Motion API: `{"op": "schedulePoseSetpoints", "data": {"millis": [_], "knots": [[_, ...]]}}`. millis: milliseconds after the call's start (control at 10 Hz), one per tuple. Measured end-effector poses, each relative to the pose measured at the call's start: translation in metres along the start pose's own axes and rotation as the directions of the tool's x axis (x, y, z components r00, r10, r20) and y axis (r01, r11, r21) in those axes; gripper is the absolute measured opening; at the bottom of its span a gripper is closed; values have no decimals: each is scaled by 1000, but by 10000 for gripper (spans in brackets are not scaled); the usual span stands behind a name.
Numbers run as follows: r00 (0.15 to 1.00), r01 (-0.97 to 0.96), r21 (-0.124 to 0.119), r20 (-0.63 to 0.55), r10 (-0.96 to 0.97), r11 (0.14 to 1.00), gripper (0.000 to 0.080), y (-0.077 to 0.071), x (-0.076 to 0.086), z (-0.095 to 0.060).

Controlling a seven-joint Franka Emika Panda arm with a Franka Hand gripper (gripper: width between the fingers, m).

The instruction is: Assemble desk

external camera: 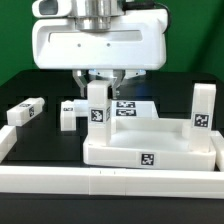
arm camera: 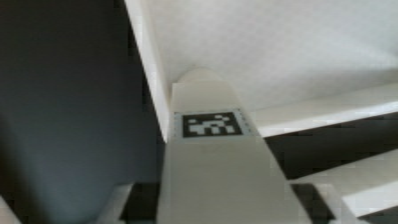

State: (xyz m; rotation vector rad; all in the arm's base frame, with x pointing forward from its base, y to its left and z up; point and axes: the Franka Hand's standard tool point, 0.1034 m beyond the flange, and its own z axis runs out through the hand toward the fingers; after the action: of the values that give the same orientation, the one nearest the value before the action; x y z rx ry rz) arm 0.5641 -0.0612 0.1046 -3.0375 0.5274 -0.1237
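The desk tabletop (external camera: 150, 150) is a white tray-like slab with a tag on its front face, lying near the front rail. One leg (external camera: 203, 108) stands upright on the tabletop's corner at the exterior view's right. My gripper (external camera: 100, 82) is shut on a second leg (external camera: 97, 108), holding it upright at the tabletop's front corner on the exterior view's left. In the wrist view this tagged leg (arm camera: 214, 140) runs between my fingers (arm camera: 134, 205), with the gripper (arm camera: 217, 208) closed around it. Two loose legs (external camera: 25, 112) (external camera: 68, 112) lie on the black table.
The marker board (external camera: 128, 107) lies flat behind the tabletop. A long white border rail (external camera: 100, 182) runs along the front and turns up the side at the exterior view's left (external camera: 5, 140). Dark table surface (arm camera: 63, 110) shows beside the held leg.
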Motion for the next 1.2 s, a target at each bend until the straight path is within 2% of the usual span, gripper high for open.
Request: {"op": "schedulePoseSetpoints", "data": {"millis": [300, 600, 700, 800, 900, 1200], "knots": [[980, -199, -15, -7, 199, 980, 295, 9, 2, -1], [972, -233, -16, -9, 233, 972, 304, 11, 2, -1], [974, -228, -16, -9, 228, 974, 509, 11, 2, -1], [978, -209, -16, -8, 209, 978, 509, 12, 3, -2], [984, -180, -8, -3, 180, 984, 621, 12, 3, -8], [963, -269, 13, 8, 269, 963, 648, -9, -17, -31]]}}
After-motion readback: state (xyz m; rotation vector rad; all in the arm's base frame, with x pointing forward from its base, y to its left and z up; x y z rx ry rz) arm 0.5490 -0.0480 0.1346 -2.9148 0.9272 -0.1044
